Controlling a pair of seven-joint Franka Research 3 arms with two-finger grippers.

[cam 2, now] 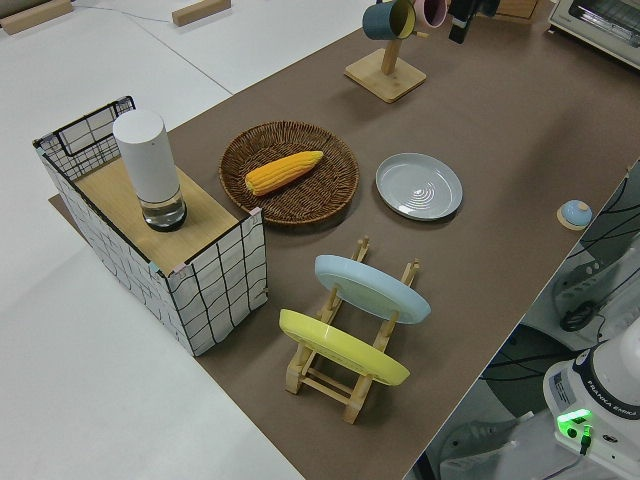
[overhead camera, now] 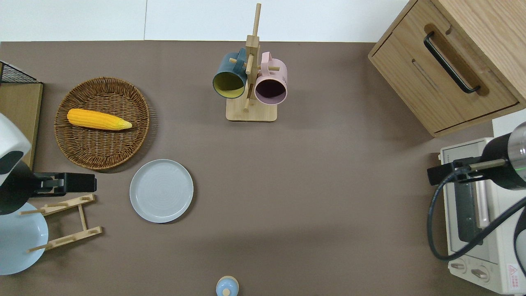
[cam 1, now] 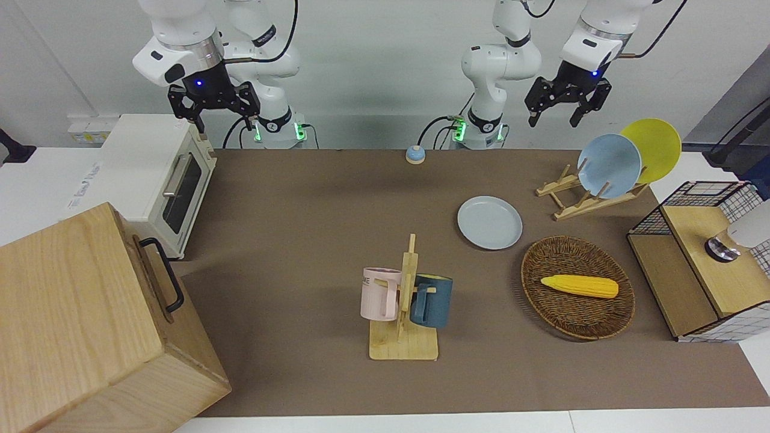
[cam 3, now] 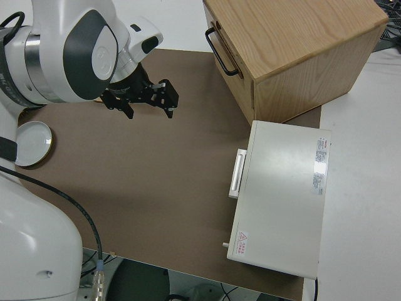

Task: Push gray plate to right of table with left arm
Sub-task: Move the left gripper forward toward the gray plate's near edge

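The gray plate [overhead camera: 161,191] lies flat on the table [overhead camera: 312,193], just beside the basket [overhead camera: 102,123] and nearer to the robots. An ear of corn [overhead camera: 98,119] lies in the basket. The mug rack [overhead camera: 250,82] stands farther from the robots.

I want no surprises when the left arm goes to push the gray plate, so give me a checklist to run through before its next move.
1. Gray plate flat on the table: ok.
2. Nothing on the plate: ok.
3. Left pincer open and holding nothing: ok.
4. Left pincer touching the plate: not ok; it is up over the plate rack.
5. Bare matting beside the plate toward the right arm's end: ok; the mug rack stands farther from the robots.
6. Right arm parked: ok.
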